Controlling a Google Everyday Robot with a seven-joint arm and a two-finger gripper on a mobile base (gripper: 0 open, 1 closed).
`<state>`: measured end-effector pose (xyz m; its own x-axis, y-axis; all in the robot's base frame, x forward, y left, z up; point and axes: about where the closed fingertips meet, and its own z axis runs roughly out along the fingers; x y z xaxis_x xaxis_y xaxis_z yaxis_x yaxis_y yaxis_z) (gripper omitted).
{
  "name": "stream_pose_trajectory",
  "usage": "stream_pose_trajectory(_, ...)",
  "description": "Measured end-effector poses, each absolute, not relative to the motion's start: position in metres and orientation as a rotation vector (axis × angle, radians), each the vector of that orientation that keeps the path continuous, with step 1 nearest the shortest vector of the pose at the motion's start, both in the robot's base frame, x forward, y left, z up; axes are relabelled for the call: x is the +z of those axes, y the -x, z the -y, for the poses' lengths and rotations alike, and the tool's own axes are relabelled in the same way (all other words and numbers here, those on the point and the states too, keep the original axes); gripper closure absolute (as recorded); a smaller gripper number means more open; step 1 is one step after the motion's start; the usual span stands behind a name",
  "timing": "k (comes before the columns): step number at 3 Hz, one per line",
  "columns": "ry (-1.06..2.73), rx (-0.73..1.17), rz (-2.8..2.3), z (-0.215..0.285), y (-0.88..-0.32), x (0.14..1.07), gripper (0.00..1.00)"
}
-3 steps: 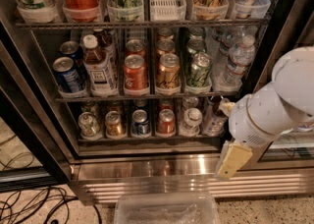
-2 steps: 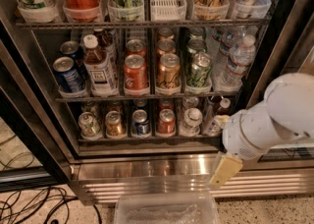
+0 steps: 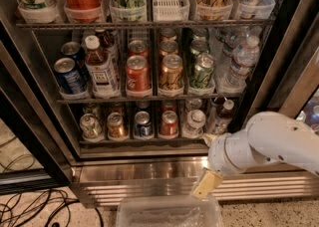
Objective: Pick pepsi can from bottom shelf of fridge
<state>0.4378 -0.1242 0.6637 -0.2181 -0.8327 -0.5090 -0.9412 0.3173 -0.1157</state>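
Note:
The fridge [image 3: 149,171] stands open in front of me, with its wire racks full of drinks. On the bottom shelf [image 3: 144,141] the blue pepsi can [image 3: 143,124] stands third from the left, between a gold-orange can [image 3: 116,126] and a red can [image 3: 169,124]. My gripper [image 3: 207,183] hangs at the end of the white arm [image 3: 264,144]. It is below and to the right of the pepsi can, in front of the ribbed steel base panel, and well apart from the can. It holds nothing that I can see.
A clear plastic bin [image 3: 169,213] sits on the floor under the gripper. Cables [image 3: 30,206] lie on the floor at the left. The black door frame [image 3: 30,136] runs down the left side. A blue can [image 3: 67,75] stands on the middle rack.
The arm has swung down and to the left. The gripper now sits lower, in front of the base panel just above the plastic bin.

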Motion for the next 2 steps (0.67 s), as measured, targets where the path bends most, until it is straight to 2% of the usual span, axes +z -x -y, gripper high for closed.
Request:
stream_pose_trajectory(1,1.519,0.358,-2.063,0.1033,-0.4479,0.6359,0.00)
stream_pose_trajectory(2,1.519,0.358,-2.063,0.1032,-0.4479,0.6358,0.00)
